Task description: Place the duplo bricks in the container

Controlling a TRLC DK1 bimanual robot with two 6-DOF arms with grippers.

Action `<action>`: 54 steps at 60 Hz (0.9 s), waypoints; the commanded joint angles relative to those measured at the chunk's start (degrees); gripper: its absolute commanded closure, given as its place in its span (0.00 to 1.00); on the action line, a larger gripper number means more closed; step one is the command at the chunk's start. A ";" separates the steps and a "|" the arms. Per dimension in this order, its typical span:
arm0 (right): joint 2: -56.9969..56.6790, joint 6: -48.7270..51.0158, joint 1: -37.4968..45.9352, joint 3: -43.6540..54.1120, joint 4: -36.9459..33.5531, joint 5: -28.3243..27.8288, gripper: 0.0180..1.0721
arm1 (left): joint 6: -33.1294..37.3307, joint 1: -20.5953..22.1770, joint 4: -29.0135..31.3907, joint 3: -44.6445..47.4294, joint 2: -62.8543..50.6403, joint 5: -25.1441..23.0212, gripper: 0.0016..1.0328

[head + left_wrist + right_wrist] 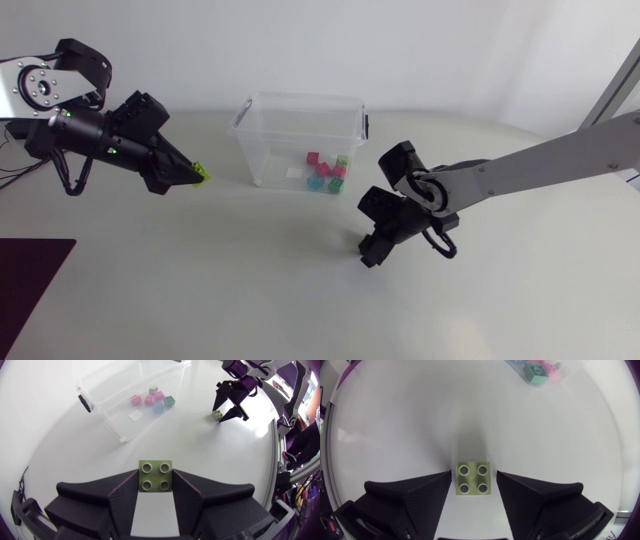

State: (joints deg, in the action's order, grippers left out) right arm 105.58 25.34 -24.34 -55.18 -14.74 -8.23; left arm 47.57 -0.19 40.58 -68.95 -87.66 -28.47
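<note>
Left gripper grips a pale olive-green, four-stud duplo brick from both sides. Right gripper, its fingers apart, straddles a matching second brick on the table.

A smooth white table fills most of the head view, its curved far edge running across the upper part of the frame. A clear, lidless plastic container stands upright on it, just above the centre of the frame. A small pale green brick with four studs lies studs up on the bare tabletop, near the container but not touching it. Soft grey shadows fall across the surface around both.
</note>
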 commanded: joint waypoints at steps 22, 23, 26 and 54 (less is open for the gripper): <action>-10.22 -0.82 -0.36 -1.16 -8.02 3.22 0.76 | -20.15 7.48 -14.65 -19.91 -15.09 -2.64 0.73; -11.01 -0.91 -0.45 -1.42 -8.64 3.22 0.76 | -20.77 7.83 -15.44 -20.79 -16.05 -2.64 0.73; -13.21 -1.26 -0.89 -2.39 -10.57 3.22 0.76 | -22.17 8.27 -17.20 -22.90 -18.60 -2.64 0.73; -16.28 -5.30 -3.26 -23.48 -16.46 3.48 0.76 | -26.57 9.59 -18.69 -33.88 -25.99 6.14 0.03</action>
State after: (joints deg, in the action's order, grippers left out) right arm 87.20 21.45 -27.66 -74.00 -31.33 -4.84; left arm 22.85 9.82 22.13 -102.91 -117.95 -22.39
